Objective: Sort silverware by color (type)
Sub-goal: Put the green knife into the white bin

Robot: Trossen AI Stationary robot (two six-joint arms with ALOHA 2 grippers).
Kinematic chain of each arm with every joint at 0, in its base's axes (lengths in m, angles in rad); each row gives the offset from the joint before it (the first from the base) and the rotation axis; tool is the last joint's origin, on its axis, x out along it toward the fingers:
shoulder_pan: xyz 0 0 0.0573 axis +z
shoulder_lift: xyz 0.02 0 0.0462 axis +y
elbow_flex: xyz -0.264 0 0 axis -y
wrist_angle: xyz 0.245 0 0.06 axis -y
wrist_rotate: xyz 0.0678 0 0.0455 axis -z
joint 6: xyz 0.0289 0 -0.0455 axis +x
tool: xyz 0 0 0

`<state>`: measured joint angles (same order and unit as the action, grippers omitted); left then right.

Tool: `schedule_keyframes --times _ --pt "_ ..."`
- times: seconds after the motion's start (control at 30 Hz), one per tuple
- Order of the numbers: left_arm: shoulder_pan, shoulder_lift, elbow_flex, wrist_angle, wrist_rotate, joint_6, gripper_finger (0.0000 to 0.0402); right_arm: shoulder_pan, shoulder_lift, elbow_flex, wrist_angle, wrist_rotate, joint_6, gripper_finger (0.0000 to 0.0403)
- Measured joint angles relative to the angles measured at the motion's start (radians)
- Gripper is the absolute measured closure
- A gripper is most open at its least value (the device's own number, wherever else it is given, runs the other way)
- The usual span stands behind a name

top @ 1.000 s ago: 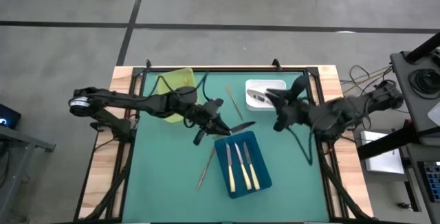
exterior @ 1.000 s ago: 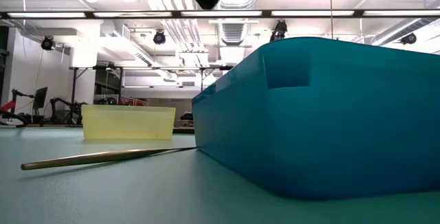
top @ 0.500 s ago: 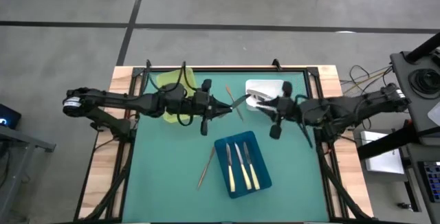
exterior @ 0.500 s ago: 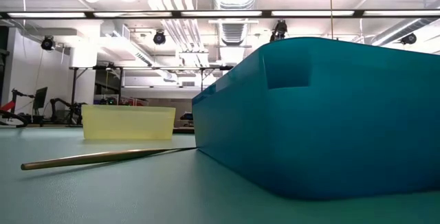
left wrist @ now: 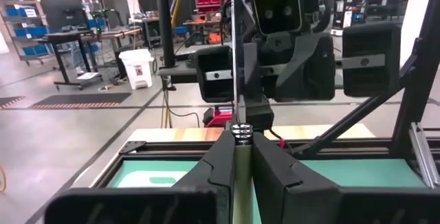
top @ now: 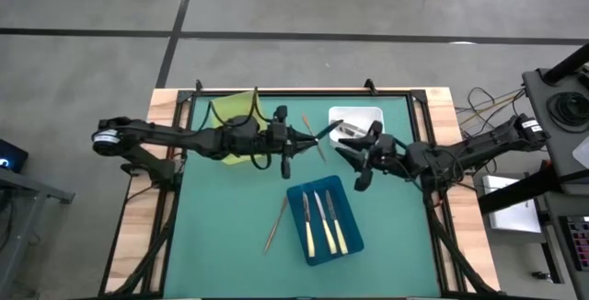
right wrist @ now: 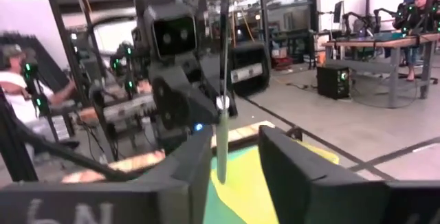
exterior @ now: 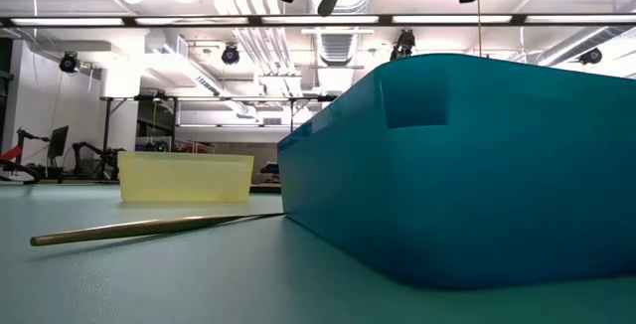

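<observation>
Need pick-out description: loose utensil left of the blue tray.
On the green mat, find the blue tray holding three knives. Off its left side a thin gold-copper utensil lies alone on bare mat; unlike the tray's knives, it has no cream handle.

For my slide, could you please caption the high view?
Left gripper hands a knife toward the open right gripper above the blue tray.

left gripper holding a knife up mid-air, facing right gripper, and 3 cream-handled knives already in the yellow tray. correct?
Not quite. The three cream-handled knives lie in the blue tray, not the yellow tray, as the high view shows. The rest holds: the left gripper is shut on a knife in mid-air, facing the right gripper.
</observation>
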<state>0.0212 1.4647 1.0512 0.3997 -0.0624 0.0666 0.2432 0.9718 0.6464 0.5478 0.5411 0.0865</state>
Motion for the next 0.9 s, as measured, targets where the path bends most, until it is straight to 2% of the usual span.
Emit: schedule_keyframes --times 0.2,0.37,0.53,0.7,0.9 --pt "-0.001 0.033 0.000 0.074 0.000 -0.046 0.0390 0.000 0.014 0.019 0.045 0.000 -0.041 0.0232" --pt "-0.001 0.070 0.000 0.154 0.001 -0.081 0.0390 -0.002 0.068 0.084 0.045 0.004 -0.104 0.0208" --pt "-0.006 0.083 0.000 0.162 0.002 -0.084 0.0390 -0.009 0.117 0.144 0.041 0.016 -0.151 0.0211" --pt "-0.016 0.083 0.000 0.168 0.002 -0.082 0.0390 -0.011 0.144 0.176 0.034 0.085 -0.185 0.0222" --pt "-0.019 0.083 0.000 0.181 0.003 -0.080 0.0389 -0.017 0.151 0.187 0.035 0.088 -0.200 0.0267"
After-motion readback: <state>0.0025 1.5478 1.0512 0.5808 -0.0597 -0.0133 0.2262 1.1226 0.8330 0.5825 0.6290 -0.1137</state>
